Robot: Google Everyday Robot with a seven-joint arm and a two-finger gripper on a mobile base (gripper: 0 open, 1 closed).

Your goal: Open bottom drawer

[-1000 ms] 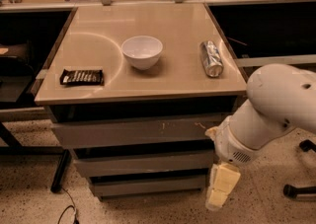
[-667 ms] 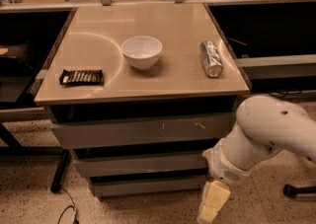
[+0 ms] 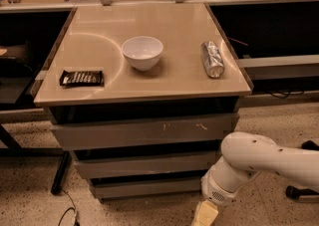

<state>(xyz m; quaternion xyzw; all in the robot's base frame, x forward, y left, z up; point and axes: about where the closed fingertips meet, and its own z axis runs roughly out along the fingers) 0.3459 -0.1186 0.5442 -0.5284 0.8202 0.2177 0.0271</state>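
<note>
The bottom drawer (image 3: 144, 187) is the slimmest grey front, low under the beige table, below a mid-sized grey front (image 3: 144, 164) and a wide scratched front (image 3: 144, 131). It looks pushed in. My white arm (image 3: 249, 163) reaches down at the lower right. My gripper (image 3: 204, 216) hangs at the frame's bottom edge, in front of and slightly below the drawer's right end. Only its pale upper part shows; the rest is cut off.
On the tabletop (image 3: 144, 90) lie a white bowl (image 3: 142, 52), a crushed silver can (image 3: 213, 58) and a dark snack bar (image 3: 81, 77). A black cable (image 3: 67, 212) trails on the speckled floor at left. A chair base (image 3: 299, 192) stands at right.
My arm has swung lower and to the left, carrying the gripper down toward the bottom edge of view, closer to the bottom drawer. The drawers have not moved.
</note>
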